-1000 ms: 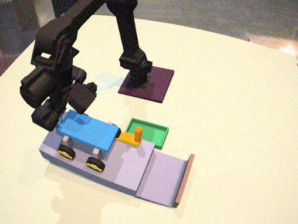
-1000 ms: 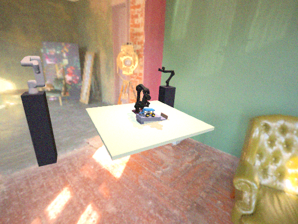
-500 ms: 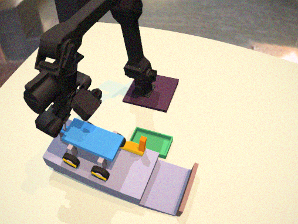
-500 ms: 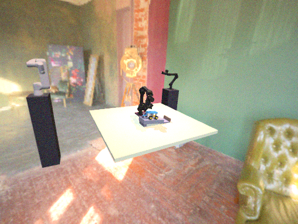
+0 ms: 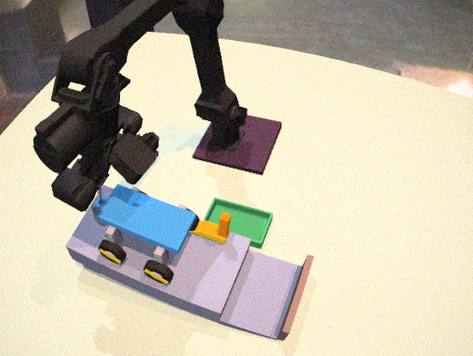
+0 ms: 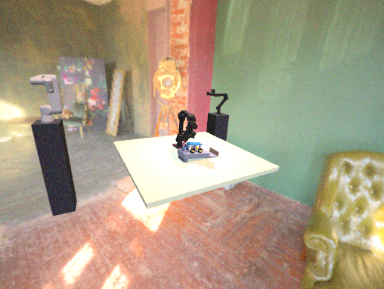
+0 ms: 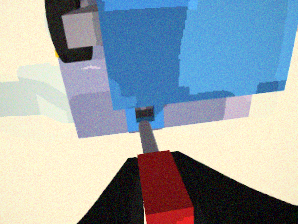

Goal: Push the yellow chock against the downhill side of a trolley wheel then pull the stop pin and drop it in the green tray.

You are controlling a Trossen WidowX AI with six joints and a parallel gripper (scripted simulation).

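The blue trolley (image 5: 149,216) (image 6: 195,144) (image 7: 145,60) stands on the grey ramp (image 5: 209,280) (image 7: 90,115). The yellow chock (image 5: 209,229) with its orange handle (image 5: 224,224) sits at the downhill side of the trolley's far downhill wheel (image 5: 193,219); its base and any contact are partly hidden. My gripper (image 7: 154,163) is shut on the stop pin's red head (image 7: 165,182), beyond the trolley's uphill end. The pin's grey shaft (image 7: 148,137) points at the blue bracket (image 7: 131,121) with a dark opening. Whether its tip is still inside, I cannot tell. The green tray (image 5: 267,228) lies behind the ramp.
A brown end board (image 5: 296,298) stands at the ramp's downhill end. The arm's base stands on a dark purple plate (image 5: 267,140) behind the tray. The arm reaches over the ramp's uphill end, close to the trolley.
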